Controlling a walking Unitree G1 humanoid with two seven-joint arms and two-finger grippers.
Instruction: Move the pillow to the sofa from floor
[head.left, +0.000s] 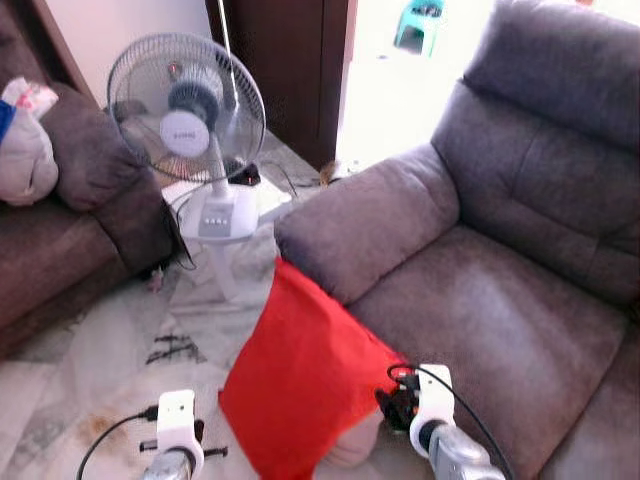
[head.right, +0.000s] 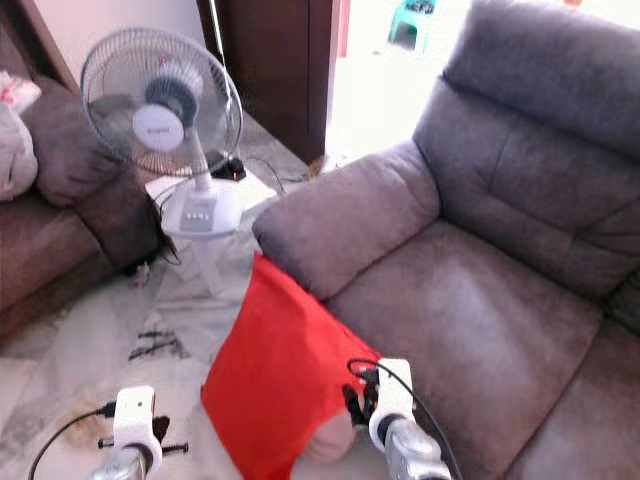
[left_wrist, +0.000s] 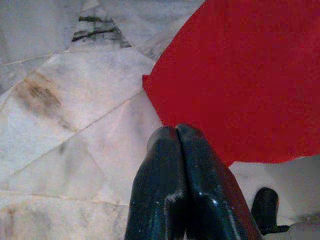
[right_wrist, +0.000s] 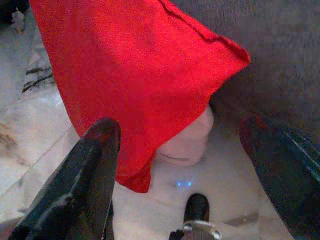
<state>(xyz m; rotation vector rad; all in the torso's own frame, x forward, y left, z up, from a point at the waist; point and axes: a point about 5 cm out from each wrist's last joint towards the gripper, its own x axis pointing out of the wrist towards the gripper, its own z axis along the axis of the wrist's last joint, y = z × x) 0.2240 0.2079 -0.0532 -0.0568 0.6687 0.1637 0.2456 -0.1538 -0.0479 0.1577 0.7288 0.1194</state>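
So far the work is barely begun, by my reading: the soft red fabric pillow (head.left: 305, 375) is on the pale marble floor (head.left: 90, 370), propped at a tilt against the front of the grey-brown upholstered sofa (head.left: 480, 290), its upper corner reaching the sofa's padded arm; neither claw has it, so the grasp, the lift and the placing on the seat are all left to do.

At the far left a dark brown couch (head.left: 60, 220) carries a pale bundle of cloth (head.left: 25, 150). Next to it a white fan with a round wire cage (head.left: 190, 110) stands on a small white table, well apart from the pillow.

Nearer the robot, the left gripper (left_wrist: 177, 150) has its two black fingers pressed together, holding nothing, and hangs over bare marble just beside the pillow's lower edge.

The right gripper (right_wrist: 180, 150) is spread wide and empty, pointing at the pillow's lower corner, where a pale inner cushion (right_wrist: 187, 137) shows under the red cover. The pillow lies just ahead of those spread fingers, between them in line; I cannot tell whether either touches the cloth.
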